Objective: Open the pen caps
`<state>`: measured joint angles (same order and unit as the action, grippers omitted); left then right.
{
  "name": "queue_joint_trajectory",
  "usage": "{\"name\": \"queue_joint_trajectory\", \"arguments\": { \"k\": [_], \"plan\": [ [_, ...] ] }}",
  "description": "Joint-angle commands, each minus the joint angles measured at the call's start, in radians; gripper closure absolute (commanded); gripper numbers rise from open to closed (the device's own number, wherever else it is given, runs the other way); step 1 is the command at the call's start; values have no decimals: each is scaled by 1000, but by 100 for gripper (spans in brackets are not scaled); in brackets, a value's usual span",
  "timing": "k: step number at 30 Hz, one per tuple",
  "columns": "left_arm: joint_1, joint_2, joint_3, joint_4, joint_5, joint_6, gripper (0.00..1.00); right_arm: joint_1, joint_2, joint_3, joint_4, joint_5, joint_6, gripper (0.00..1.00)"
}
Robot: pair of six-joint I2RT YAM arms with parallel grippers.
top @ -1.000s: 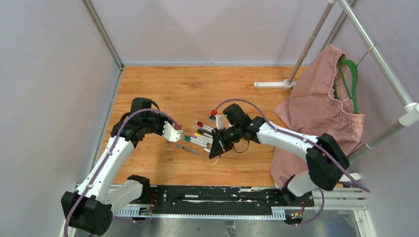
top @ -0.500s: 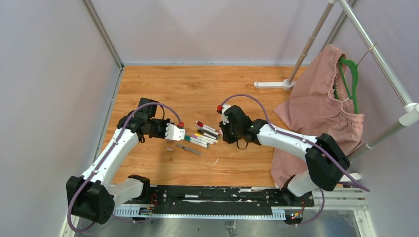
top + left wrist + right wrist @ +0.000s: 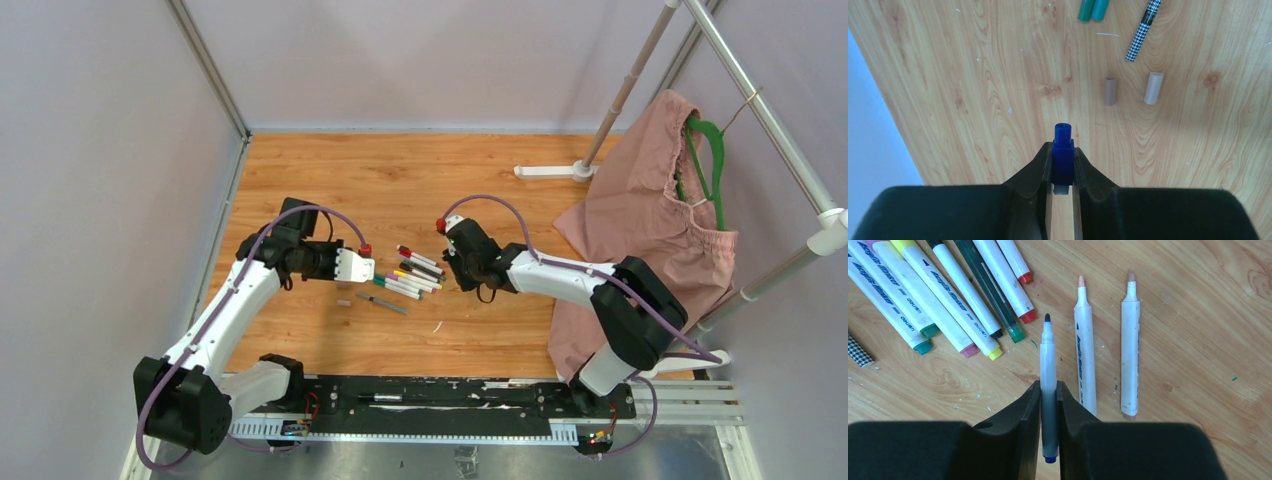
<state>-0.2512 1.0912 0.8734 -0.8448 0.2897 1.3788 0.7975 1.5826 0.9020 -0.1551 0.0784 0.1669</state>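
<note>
A: So, what is the left gripper [image 3: 1063,156] holding?
B: Its black jaws are pinched narrow on a small dark-blue plastic pen cap [image 3: 1063,150]. The cap stands upright between the fingertips with its slimmer end poking past them. From above it is just left of the fan of capped white markers [image 3: 948,305].
A: And the right gripper [image 3: 1048,390]?
B: It is nearly closed too. Its fingers press either side of a thin white marker barrel [image 3: 1048,352] with a bare dark tip, just right of the fan.
A: Any other caps?
B: A loose brown tube cap [image 3: 1110,91] and a loose beige tube cap [image 3: 1153,88] lie side by side without touching, near the fan's left end. The fan's own caps are red, green, yellow and pink, all fitted. Two uncapped white markers with pale tips [image 3: 1130,350] lie beyond the held barrel, away from the fan
</note>
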Motion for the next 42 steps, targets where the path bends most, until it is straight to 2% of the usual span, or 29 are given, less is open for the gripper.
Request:
{"name": "queue_joint_trajectory", "arguments": {
  "k": [1,9,12,16,20,23,30,34,42],
  "plan": [
    [-3,-6,46,-26,28,-22,100,-9,17,-24,10,22,-15,78],
    [-3,-7,80,-40,41,-36,100,-9,3,-47,9,40,12,74],
    [-3,-10,81,-42,42,-38,100,-9,-21,-52,8,52,18,80],
    [-3,-10,77,-42,43,-47,100,4,-51,-40,2,47,33,79],
    [-3,1,66,-42,43,-55,100,25,-59,-17,8,0,71,85],
    [-3,32,54,-40,36,-59,100,28,-48,-19,30,-37,105,86],
    [-3,171,37,-39,39,-66,87,20,27,-38,71,-100,138,87],
    [-3,256,44,-19,42,-93,79,-28,51,-57,92,-121,162,88],
    [-9,375,45,28,48,-93,71,-103,37,-110,112,-128,176,89]
  ]
}}
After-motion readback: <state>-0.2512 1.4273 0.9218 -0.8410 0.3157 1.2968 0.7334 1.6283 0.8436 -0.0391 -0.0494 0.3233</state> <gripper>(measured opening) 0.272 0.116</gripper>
